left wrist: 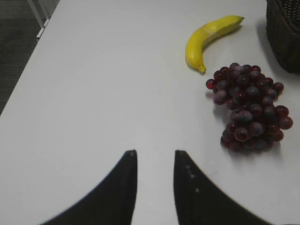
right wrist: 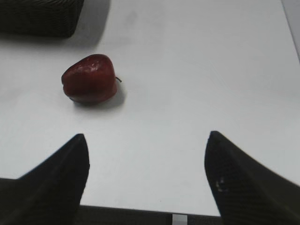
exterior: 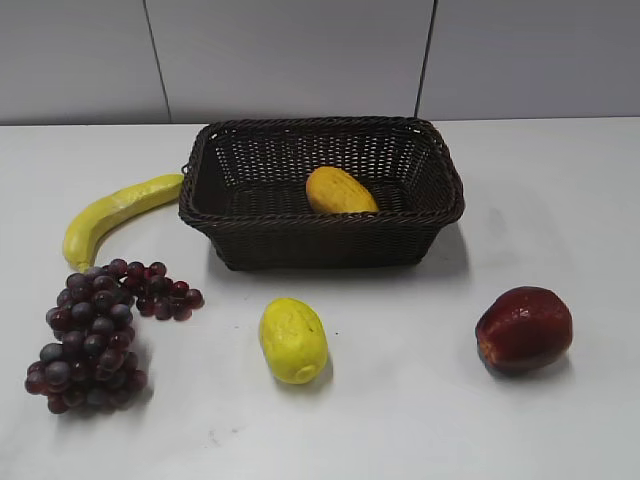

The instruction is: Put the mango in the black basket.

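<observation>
The orange-yellow mango [exterior: 340, 192] lies inside the black basket [exterior: 320, 246], right of its middle, near the front wall. The basket stands at the back centre of the white table. Neither gripper shows in the exterior view. In the left wrist view my left gripper [left wrist: 155, 152] is slightly open and empty over bare table, with a corner of the basket [left wrist: 283, 33] at the top right. In the right wrist view my right gripper [right wrist: 146, 135] is wide open and empty near the table's front edge, with the basket [right wrist: 40, 16] at the top left.
A banana [exterior: 115, 212] and a bunch of dark grapes [exterior: 95, 335] lie left of the basket; both also show in the left wrist view, banana [left wrist: 208, 40] and grapes [left wrist: 248, 108]. A pale yellow ridged fruit [exterior: 292, 339] lies front centre. A red apple [exterior: 524, 329] lies front right [right wrist: 89, 78].
</observation>
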